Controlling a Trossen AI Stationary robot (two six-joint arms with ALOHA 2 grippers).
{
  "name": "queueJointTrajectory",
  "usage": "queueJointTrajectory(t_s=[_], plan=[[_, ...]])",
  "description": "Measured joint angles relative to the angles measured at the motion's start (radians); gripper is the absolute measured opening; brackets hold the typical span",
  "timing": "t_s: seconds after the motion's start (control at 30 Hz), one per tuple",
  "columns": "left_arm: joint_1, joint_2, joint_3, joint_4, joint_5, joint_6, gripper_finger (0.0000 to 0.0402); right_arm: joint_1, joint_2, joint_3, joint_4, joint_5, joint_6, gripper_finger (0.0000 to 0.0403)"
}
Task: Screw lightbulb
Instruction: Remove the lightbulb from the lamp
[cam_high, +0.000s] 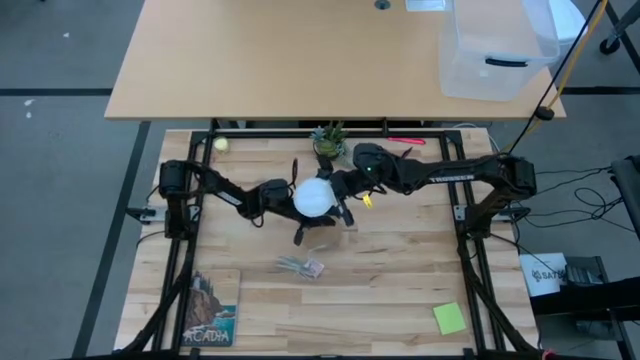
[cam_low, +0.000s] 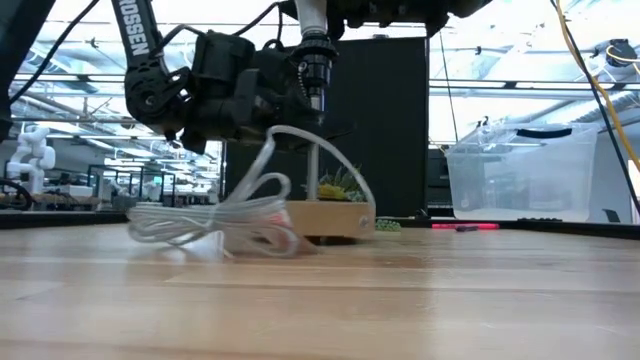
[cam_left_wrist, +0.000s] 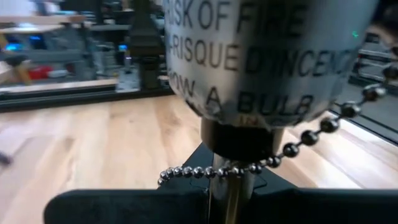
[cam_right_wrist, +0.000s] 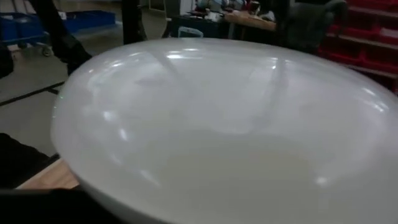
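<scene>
The white lightbulb stands at the table's middle on top of the lamp stand's black socket. Its globe fills the right wrist view. The stand's round wooden base rests flat on the table, with a thin stem rising to the socket. My left gripper reaches in from the table's left and is shut on the stem under the socket. My right gripper reaches in from the right and is at the globe. A coiled white cord lies nearer the front. My left gripper pinches the stand's brass stem just below the labelled socket, between its two fingers. It comes in level from the table's left. The stand is upright with its base on the table. My right gripper is part open at the bulb's globe, coming in about level from the table's right. The globe itself hides its fingers in the wrist view. The bulb stands upright on the socket.
A bead chain hangs from the socket and a white cord loops down to the table. A small plant, a green ball and a red pen lie at the far edge. A book and a green note lie near the front.
</scene>
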Motion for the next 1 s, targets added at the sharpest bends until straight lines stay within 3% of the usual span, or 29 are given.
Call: queueJointTrajectory(t_s=[0.13,0.43,0.57,0.73,1.0], plan=[[-0.024,0.000,-0.001,0.008,-0.108,-0.022,0.0022,0.006,-0.012,0.000,-0.043,0.031,0.018,0.0278],[-0.067,0.001,-0.078,0.098,-0.254,-0.084,0.0022,0.031,-0.036,0.000,-0.113,0.241,0.053,0.0277],[-0.065,0.001,-0.115,0.154,-0.269,-0.093,0.0022,0.046,-0.040,0.000,-0.127,0.323,0.066,0.0277],[-0.074,0.001,-0.124,0.163,-0.294,-0.092,0.0022,0.065,-0.040,-0.015,-0.106,0.343,0.102,0.0277],[-0.076,0.001,-0.124,0.168,-0.310,-0.107,0.0022,0.133,-0.033,-0.074,-0.028,0.506,0.147,0.0277]])
